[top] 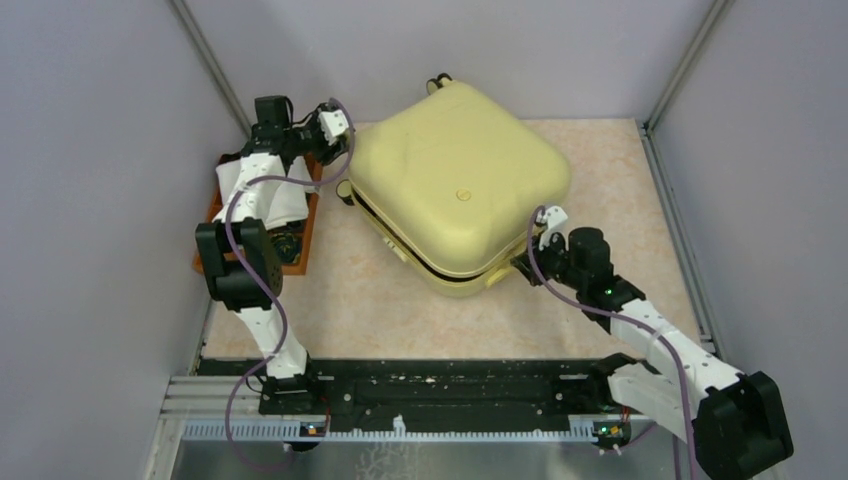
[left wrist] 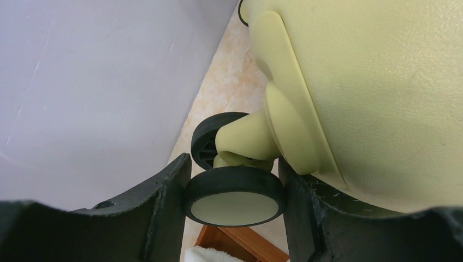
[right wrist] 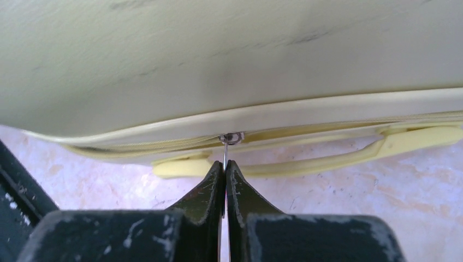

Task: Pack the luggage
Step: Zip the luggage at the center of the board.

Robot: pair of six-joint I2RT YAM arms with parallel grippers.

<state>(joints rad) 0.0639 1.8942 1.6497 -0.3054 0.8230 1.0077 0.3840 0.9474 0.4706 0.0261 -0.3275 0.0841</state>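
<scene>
The pale yellow luggage (top: pixel 455 180) lies closed on the table, its lining hidden. My left gripper (top: pixel 338 125) is at its far left corner and is shut on a black-and-cream wheel (left wrist: pixel 233 196); both fingers press the wheel's rim. My right gripper (top: pixel 530 255) is at the near right edge and is shut on the thin metal zipper pull (right wrist: pixel 225 155), which hangs from the slider (right wrist: pixel 232 138) on the zip line. The yellow side handle (right wrist: pixel 338 155) lies just below the zip. The yellow shell (right wrist: pixel 218 54) fills the upper part of the right wrist view.
A brown wooden tray (top: pixel 300 235) with white cloth (top: pixel 270 195) and dark items stands left of the luggage, under my left arm. Grey walls close in on the left, back and right. A black rail (top: pixel 440 385) runs along the near edge.
</scene>
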